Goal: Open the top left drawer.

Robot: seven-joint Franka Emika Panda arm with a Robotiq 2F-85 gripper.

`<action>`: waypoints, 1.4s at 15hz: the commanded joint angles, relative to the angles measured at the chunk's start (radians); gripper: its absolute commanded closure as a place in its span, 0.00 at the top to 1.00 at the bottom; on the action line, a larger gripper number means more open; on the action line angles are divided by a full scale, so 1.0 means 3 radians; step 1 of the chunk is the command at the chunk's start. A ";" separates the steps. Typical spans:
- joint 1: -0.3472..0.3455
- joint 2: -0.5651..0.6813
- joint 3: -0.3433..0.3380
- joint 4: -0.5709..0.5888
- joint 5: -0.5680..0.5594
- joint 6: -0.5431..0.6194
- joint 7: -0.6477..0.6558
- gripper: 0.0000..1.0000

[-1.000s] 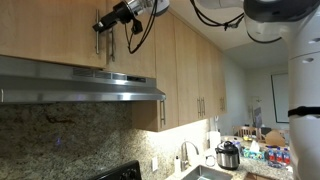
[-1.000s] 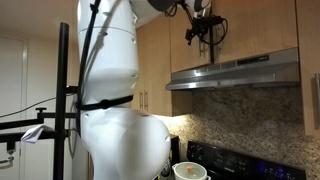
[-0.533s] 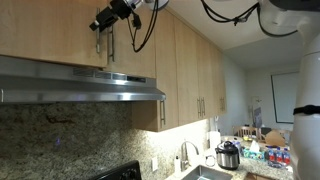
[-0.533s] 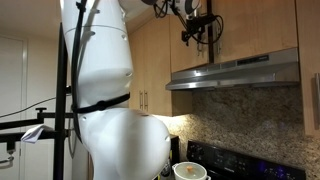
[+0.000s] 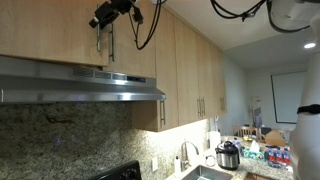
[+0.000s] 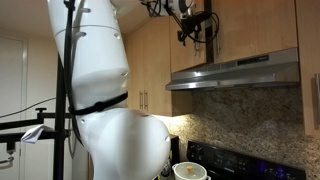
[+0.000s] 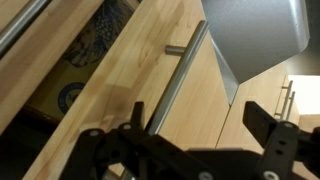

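High above the range hood (image 5: 80, 85), the gripper (image 5: 101, 19) sits at the slim silver bar handle (image 5: 97, 42) on the right edge of the top left drawer (image 5: 45, 30), the short light-wood door at about ten o'clock in an exterior view, since that bar is its only purchase. In the wrist view the door (image 7: 120, 75) stands swung ajar, showing a dark interior at nine o'clock. Its jaws straddle the bar (image 7: 178, 80); they do not clamp it.
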 commanded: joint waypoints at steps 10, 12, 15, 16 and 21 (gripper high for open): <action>0.0641 -0.0183 -0.0220 0.0037 -0.0083 -0.0258 -0.0288 1.00; 0.0703 -0.0166 -0.0249 0.0090 -0.0091 -0.0343 -0.0311 1.00; 0.0736 -0.0106 -0.0236 0.0198 -0.0140 -0.0489 -0.0275 1.00; 0.0732 -0.0085 -0.0218 0.0236 -0.0154 -0.0518 -0.0230 1.00; 0.0682 0.0031 -0.0046 0.0377 -0.0441 -0.0488 0.0125 1.00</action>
